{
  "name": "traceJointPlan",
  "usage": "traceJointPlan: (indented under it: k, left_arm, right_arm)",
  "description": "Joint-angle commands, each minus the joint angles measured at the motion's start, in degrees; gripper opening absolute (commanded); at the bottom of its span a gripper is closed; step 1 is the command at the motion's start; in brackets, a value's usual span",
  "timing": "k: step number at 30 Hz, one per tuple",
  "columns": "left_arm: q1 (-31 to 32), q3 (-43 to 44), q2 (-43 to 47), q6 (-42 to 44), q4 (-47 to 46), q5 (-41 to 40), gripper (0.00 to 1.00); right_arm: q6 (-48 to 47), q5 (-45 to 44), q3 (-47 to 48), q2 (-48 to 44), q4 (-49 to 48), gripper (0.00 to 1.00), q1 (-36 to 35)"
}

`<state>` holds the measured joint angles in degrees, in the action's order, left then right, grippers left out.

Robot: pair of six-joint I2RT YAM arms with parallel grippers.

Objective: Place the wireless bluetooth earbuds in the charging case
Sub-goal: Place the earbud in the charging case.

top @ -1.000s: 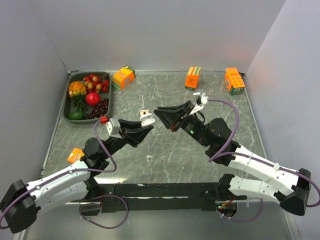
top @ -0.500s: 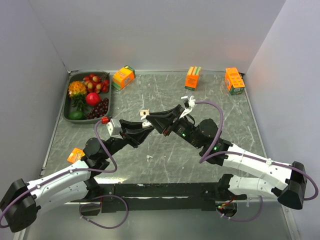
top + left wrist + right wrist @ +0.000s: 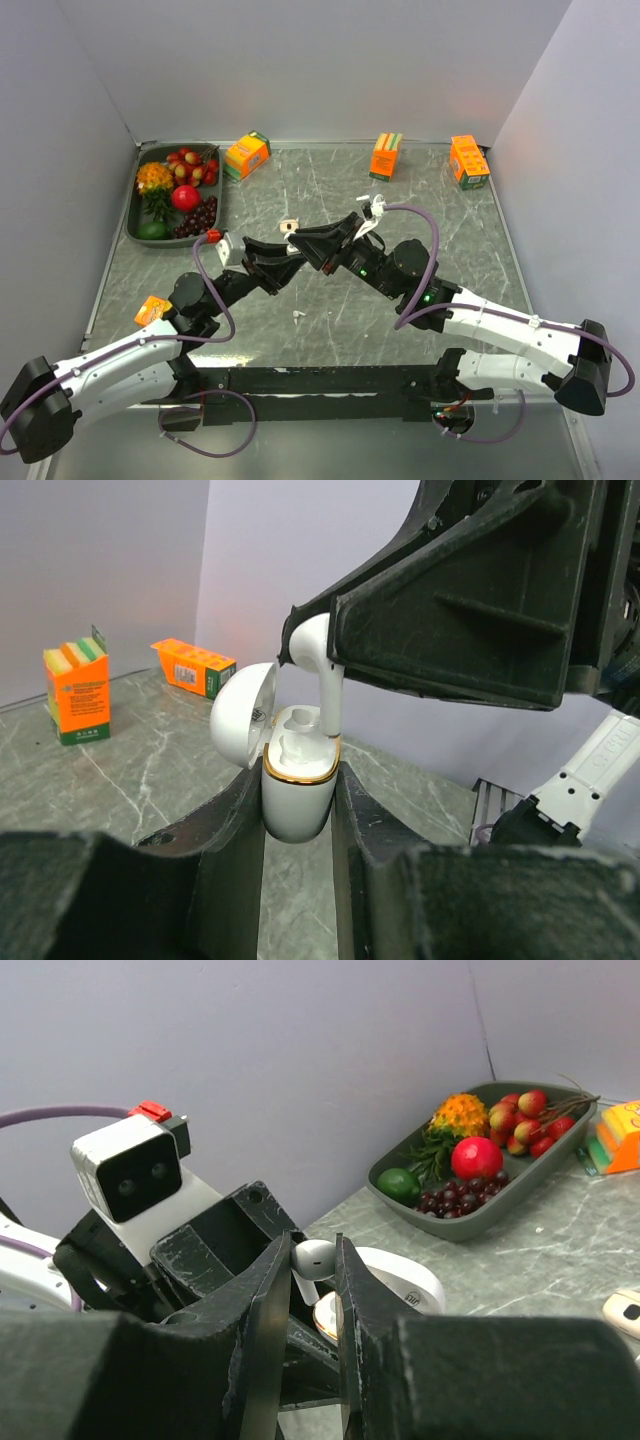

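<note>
From above, over the middle of the grey marbled desk (image 3: 330,190), the black left pincer (image 3: 294,262) and the black right pincer (image 3: 299,241) meet tip to tip. What they carry is hidden between them here. A loose tiny white earbud (image 3: 297,317) lies on the desk nearer the front edge. A dark tray of fruit (image 3: 133,215) sits at the far left corner.

In the left wrist view, the left pincer is clamped on the sides of a glossy white rounded charging case with a gold rim (image 3: 297,808). The case is upright, clear of the desk, with its lid swung open to the left. A white plastic earbud with a short stem (image 3: 328,695) is pinched by its head at the right pincer's tip. Its stem points down into the case's well, and it is not yet fully seated.

In the right wrist view, the right pincer's two fingers stand narrowly apart, closed on the earbud's head. The open lid and gold rim show just below.
</note>
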<state>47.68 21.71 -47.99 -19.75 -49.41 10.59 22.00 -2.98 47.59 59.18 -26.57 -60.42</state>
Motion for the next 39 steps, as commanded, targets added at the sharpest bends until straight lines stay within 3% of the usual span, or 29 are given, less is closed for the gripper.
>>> traceJointPlan:
  k: [1, 17, 39]
  left_arm:
    - [0.31, 3.07, -0.27, -2.05, -0.34, -0.92, 0.01]
    - [0.40, 4.92, -0.79, -5.83, 2.21, -1.19, 0.01]
    - [1.01, 3.95, 0.35, -3.55, 1.25, -1.88, 0.01]
  right_arm:
    - [-0.90, -1.94, -0.13, 0.33, -2.79, 0.00, -0.84]
    - [-1.52, -9.23, -0.92, 1.11, -3.75, 0.00, -2.07]
    - [-1.52, -9.76, -1.80, 0.41, -1.03, 0.00, -2.86]
